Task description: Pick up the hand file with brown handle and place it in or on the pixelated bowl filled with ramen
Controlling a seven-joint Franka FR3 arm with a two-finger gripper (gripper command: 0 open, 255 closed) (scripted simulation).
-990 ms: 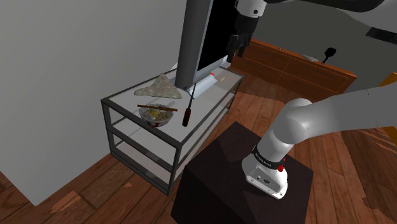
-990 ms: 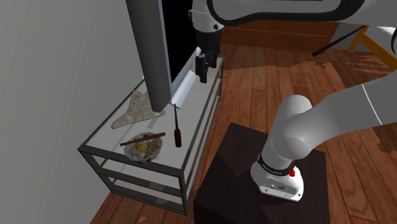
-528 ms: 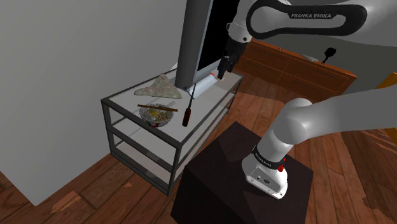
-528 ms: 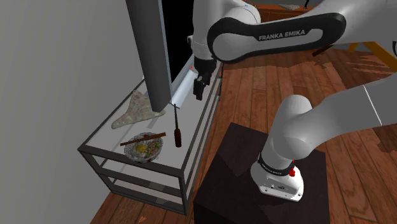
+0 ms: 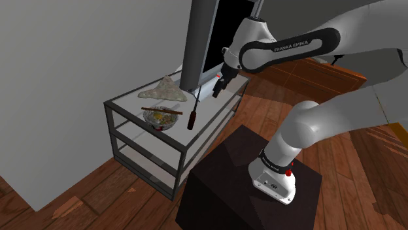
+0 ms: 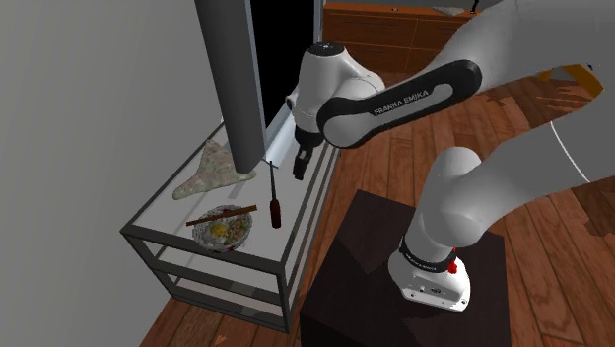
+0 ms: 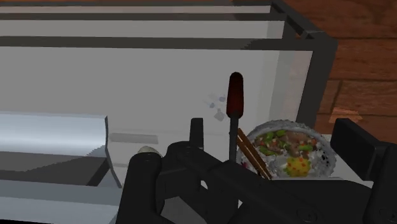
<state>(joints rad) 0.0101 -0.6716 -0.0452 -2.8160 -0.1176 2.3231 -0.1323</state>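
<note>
The hand file point(image 5: 193, 115) lies on the glass-topped shelf table point(image 5: 124, 100), its dark red-brown handle point(image 6: 276, 212) pointing at the table's front edge. Just beside it, toward the shoulder view's left, stands the ramen bowl point(image 5: 161, 118) with brown chopsticks across its rim. My black gripper point(image 5: 218, 88) hovers low over the table to the right of the file's metal tip, open and holding nothing. Seen from the wrist, the file point(image 7: 233, 105) runs away from between the fingers, with the bowl point(image 7: 289, 150) beside it. From the second exterior view, the gripper point(image 6: 299, 169) is up and right of the bowl point(image 6: 224, 231).
A tall grey panel point(image 5: 199, 46) on a pale bar base point(image 7: 51, 132) stands at the back of the table, close to the gripper. A grey-green lump point(image 5: 167, 90) lies behind the bowl. The dark stand point(image 5: 248, 176) sits on the wooden floor beside the table.
The arm has swung down and toward the file. The gripper dropped from high beside the grey panel to just above the table top. File and bowl stayed put.
</note>
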